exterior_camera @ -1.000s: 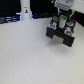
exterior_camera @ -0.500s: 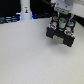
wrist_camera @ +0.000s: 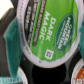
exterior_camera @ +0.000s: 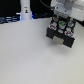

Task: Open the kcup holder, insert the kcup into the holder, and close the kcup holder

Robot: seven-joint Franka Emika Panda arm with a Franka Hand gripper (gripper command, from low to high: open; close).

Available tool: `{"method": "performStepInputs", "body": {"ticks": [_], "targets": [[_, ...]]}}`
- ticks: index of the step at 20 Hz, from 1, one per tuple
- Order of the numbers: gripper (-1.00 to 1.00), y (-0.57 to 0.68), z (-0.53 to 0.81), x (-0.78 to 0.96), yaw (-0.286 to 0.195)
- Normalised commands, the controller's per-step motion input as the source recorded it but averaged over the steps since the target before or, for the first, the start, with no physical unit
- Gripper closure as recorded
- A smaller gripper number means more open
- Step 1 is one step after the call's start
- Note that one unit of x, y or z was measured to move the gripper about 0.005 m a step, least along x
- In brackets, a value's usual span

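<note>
Exterior view: gripper (exterior_camera: 61,21) directly over kcup holder (exterior_camera: 62,36) on white worktop (exterior_camera: 27,57). Wrist view: kcup (wrist_camera: 46,31) tilted at a round slot, apparently clamped; jaws hidden, cannot tell. Insertion step. Next: seat pod level, release, close holder.

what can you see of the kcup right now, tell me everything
The kcup is a small round pod with a white rim and a green foil lid printed "Dark Magic", plus a green-and-white brand patch. In the wrist view it fills most of the frame, lid tilted toward the camera, over the black kcup holder and its round slots. In the exterior view it shows only as a green dot at the hand. Whether it is seated or gripped cannot be told.
</note>
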Motion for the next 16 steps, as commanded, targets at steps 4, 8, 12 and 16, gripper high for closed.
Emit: {"method": "performStepInputs", "body": {"ticks": [4, 8, 12, 16], "targets": [[-1.0, 0.04, 0.11, 0.02, 0.086], [-1.0, -0.01, 0.24, 0.06, 0.091], [-1.0, -0.11, 0.4, 0.11, 0.11], [-1.0, -0.27, 0.52, 0.15, 0.137]]}}
